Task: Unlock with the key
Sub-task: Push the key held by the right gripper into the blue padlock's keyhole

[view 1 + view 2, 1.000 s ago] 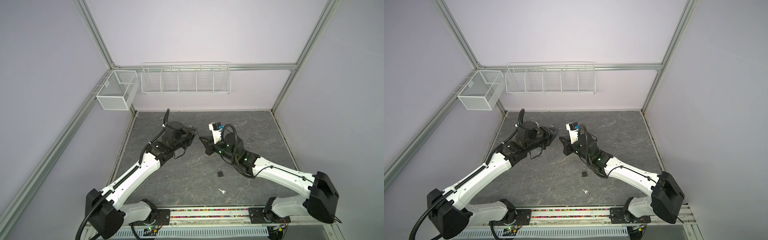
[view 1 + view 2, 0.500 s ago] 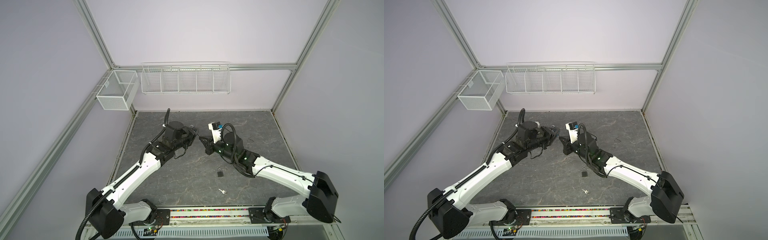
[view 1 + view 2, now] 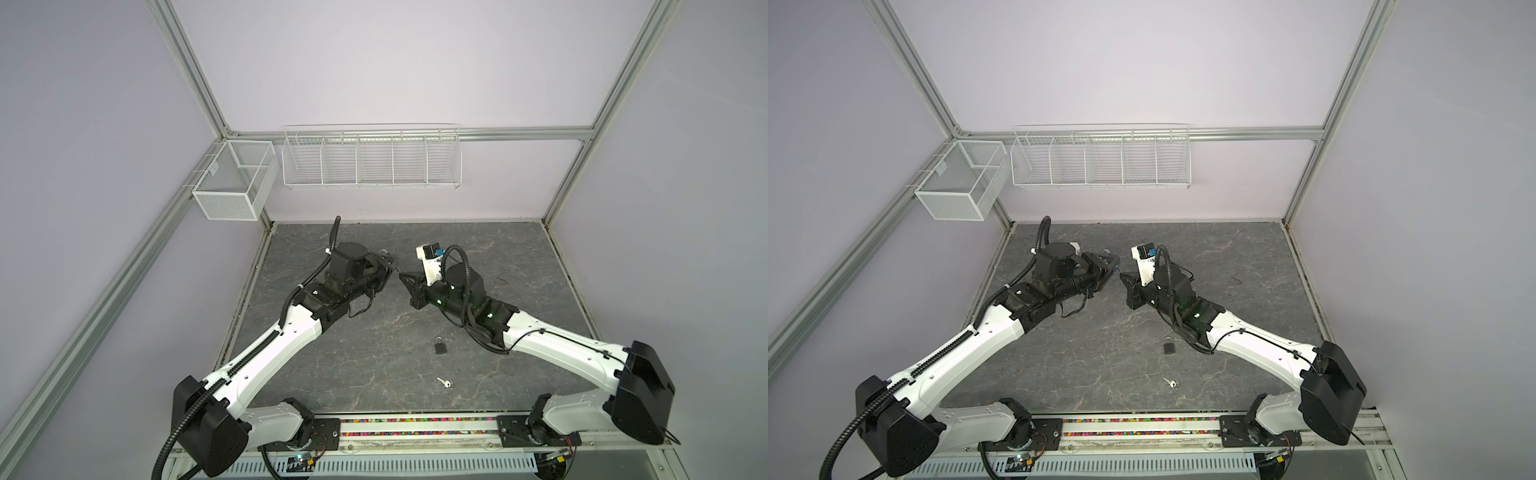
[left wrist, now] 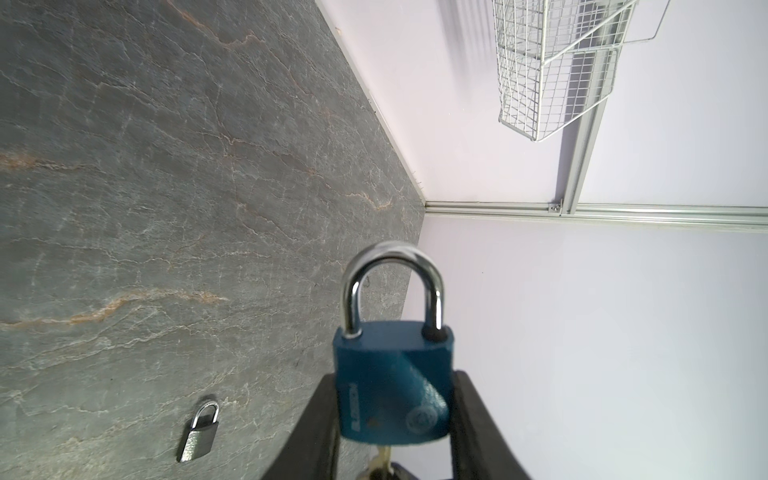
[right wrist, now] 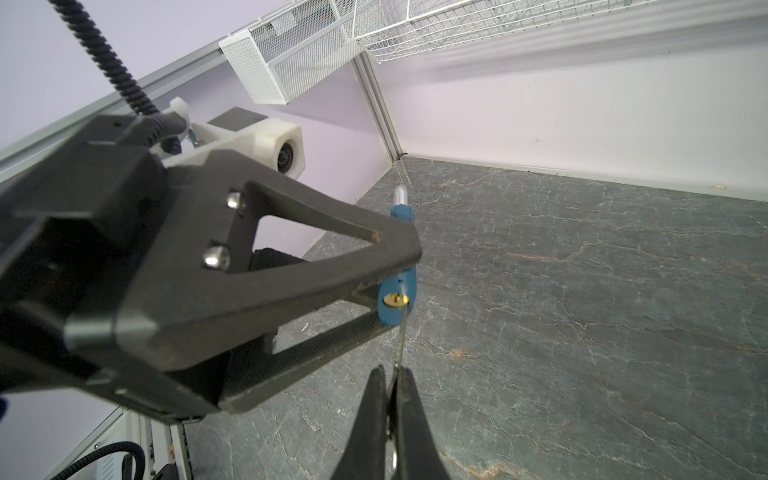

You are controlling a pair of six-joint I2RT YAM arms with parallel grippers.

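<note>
A long wire rack (image 3: 372, 166) of five compartments hangs on the back wall (image 3: 374, 75) beyond the blue padlock (image 4: 392, 382), and the wall shows through the wires of each compartment; a mesh box (image 3: 232, 195) hangs beyond the blue padlock and further left, with only its own mesh and divider to be seen inside. The blue padlock is held up off the counter (image 3: 353, 365) in the left hand (image 3: 390, 266), whose jaws stand partly apart and clamp the narrow sides of its body. Its shackle (image 4: 388, 250) is closed, both legs seated in the body. Its long axis runs from the right hand (image 5: 393, 372) toward the back wall, shackle end farthest from that hand and the brass keyway (image 5: 395, 299) facing it. The right hand is closed almost fully, pinching the head of the key (image 5: 400, 340). The key's thin blade points straight at the blue padlock, in line with its long axis, and its tip meets the keyway; how deep it sits cannot be told. A grey padlock (image 3: 441, 345) lies flat on the counter well apart from the blue padlock, on the side away from the back wall, shackle end nearer the blue padlock. A second key (image 3: 445, 382) lies on the counter further off the same way
</note>
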